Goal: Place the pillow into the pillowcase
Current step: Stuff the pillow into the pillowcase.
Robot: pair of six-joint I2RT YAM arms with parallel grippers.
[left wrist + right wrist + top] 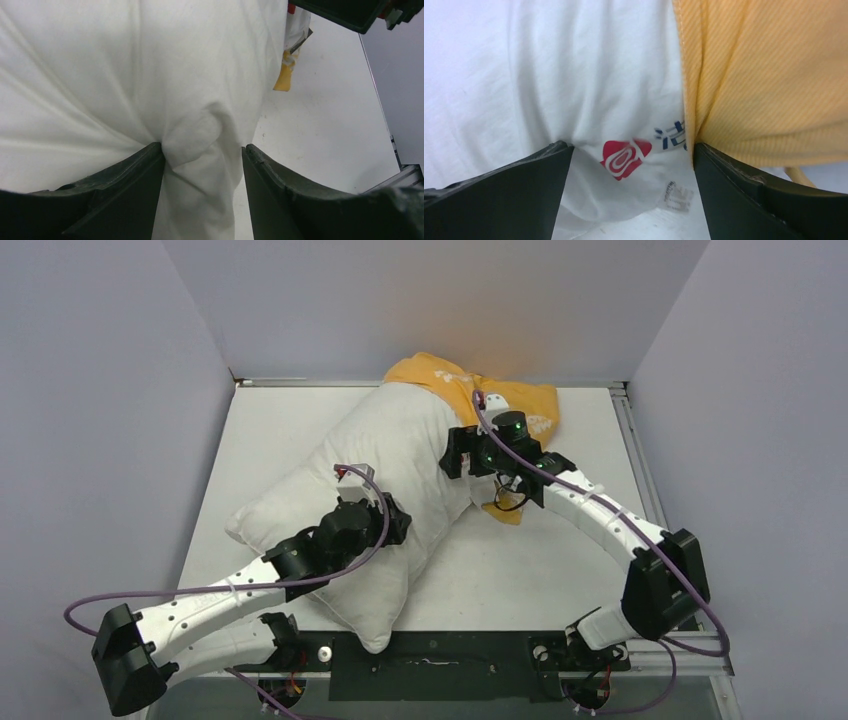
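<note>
Your left gripper (202, 148) sits on the pillow (400, 440) with its jaws apart and a soft bump of cloth between them. Farther on, your right gripper (631, 145) is spread wide over a red swirl mark (624, 157) and blue writing (671, 136), cut off and unreadable. The orange pillowcase (440, 380) lies over the pillow's far end.

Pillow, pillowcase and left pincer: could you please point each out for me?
pillow (395, 455), top external view, its plump white middle.
pillowcase (440, 375), top external view, orange fold at the far end.
left pincer (202, 147), left wrist view, midway between its fingertips.
</note>
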